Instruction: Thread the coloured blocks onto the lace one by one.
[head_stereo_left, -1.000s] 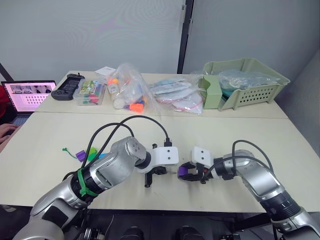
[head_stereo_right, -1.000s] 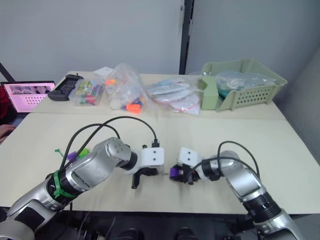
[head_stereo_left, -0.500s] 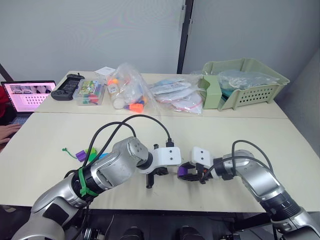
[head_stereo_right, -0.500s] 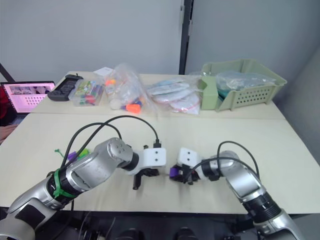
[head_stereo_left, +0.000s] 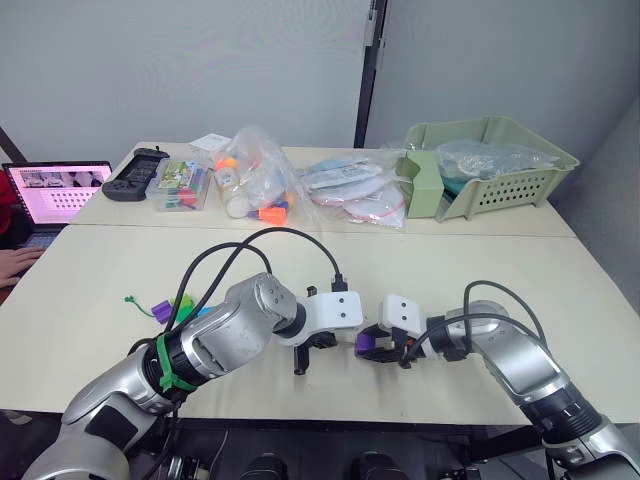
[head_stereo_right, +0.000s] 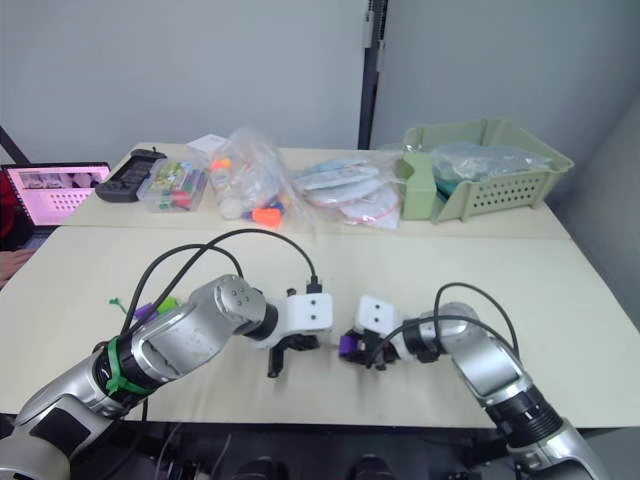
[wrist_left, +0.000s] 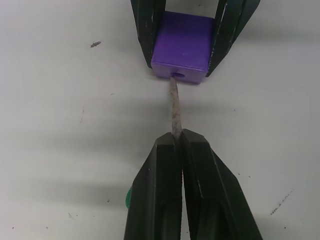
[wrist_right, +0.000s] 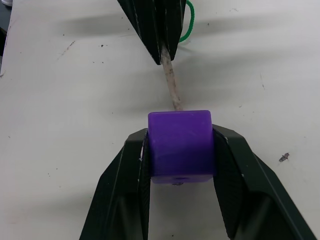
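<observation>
The tabletop (head_stereo_left: 90, 290) carries everything here, and the work sits close to its near edge, about midway along it. The two arms meet there almost nose to nose.

The left gripper (wrist_left: 178, 145) has its fingers pressed together, pinching the stiff pale tip (wrist_left: 174, 107) of the lace (wrist_right: 186, 22) a little way back from its end. The right gripper (wrist_right: 180, 145) is clamped on a purple block (wrist_right: 180, 142), one finger flat against each of two opposite faces, which leaves the faces with the hole free.

What the next move turns on is the line between tip and hole. The tip's long axis points straight from the left gripper toward the right one, and in the left wrist view its end sits at the mouth of the hole (wrist_left: 177, 75) in the block's facing side; whether it has entered at all cannot be told. In the right wrist view the tip leans slightly off the block's centre line, so a small correction may be needed before it slides through. Either arm could close the gap.

Near the tabletop's left edge, well apart from the grippers, a second purple block (head_stereo_left: 158, 309) lies just beside a lime green block (head_stereo_left: 183, 302) and a blue one (head_stereo_left: 204, 311); whether these are already on the lace is too small to tell.
</observation>
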